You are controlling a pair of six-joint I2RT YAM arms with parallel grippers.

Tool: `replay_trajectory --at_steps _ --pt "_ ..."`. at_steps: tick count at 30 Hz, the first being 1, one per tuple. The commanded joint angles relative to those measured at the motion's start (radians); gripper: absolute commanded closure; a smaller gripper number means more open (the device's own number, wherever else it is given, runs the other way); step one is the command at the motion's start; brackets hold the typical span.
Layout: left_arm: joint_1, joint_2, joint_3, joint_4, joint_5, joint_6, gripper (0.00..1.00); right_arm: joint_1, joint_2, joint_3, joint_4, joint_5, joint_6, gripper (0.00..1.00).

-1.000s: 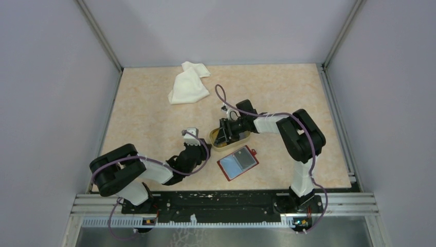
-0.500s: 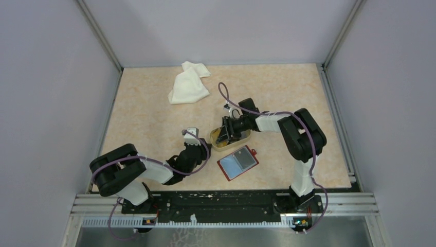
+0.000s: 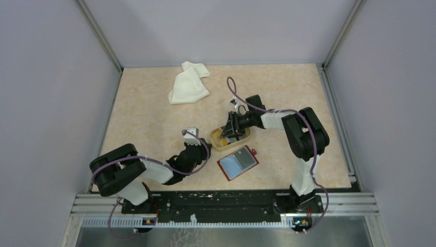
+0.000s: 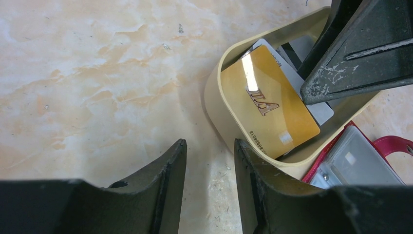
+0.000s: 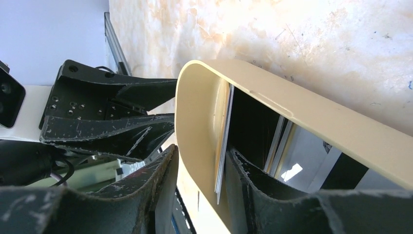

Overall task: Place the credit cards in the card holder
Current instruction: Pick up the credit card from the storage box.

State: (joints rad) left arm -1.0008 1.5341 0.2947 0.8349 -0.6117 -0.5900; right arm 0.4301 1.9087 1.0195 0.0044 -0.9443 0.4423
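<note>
Dish [image 4: 212, 100] holds yellow card [image 4: 270, 109], grey cards [image 4: 320, 111]; right gripper [image 5: 202, 161] has both fingers over its inside, grip unclear. Left gripper [image 4: 209, 146] slightly parted, empty, beside dish; red card holder [image 3: 237, 162] open nearby.

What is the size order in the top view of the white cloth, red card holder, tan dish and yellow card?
1. White cloth.
2. Red card holder.
3. Tan dish, close to the holder in size; the right gripper hides part of it, so this rank is unsure.
4. Yellow card, only partly showing.
</note>
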Motion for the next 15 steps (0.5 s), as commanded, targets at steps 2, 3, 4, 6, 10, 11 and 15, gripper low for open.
replay_trajectory --at_steps 2,3,4,6,10,11,15 --pt "0.004 0.006 0.015 0.026 0.009 0.005 0.53 -0.018 -0.027 0.014 0.023 -0.027 0.002 0.64" --pt "0.004 0.007 0.015 0.026 0.009 0.005 0.53 -0.02 -0.025 0.015 0.019 -0.024 -0.001 0.65" --pt "0.004 0.008 0.014 0.026 0.009 0.004 0.53 -0.022 -0.026 0.016 0.014 -0.021 -0.004 0.66" --pt "0.004 0.007 0.014 0.026 0.009 0.004 0.53 -0.024 -0.024 0.016 0.013 -0.02 -0.007 0.7" --pt "0.004 0.005 0.013 0.028 0.009 0.005 0.53 -0.029 -0.022 0.018 0.003 -0.013 -0.014 0.78" --pt "0.004 0.005 0.012 0.028 0.009 0.004 0.53 -0.031 -0.022 0.019 -0.002 -0.008 -0.019 0.8" --pt "0.004 0.005 0.013 0.027 0.009 0.005 0.53 -0.037 -0.024 0.023 -0.021 0.013 -0.03 0.87"
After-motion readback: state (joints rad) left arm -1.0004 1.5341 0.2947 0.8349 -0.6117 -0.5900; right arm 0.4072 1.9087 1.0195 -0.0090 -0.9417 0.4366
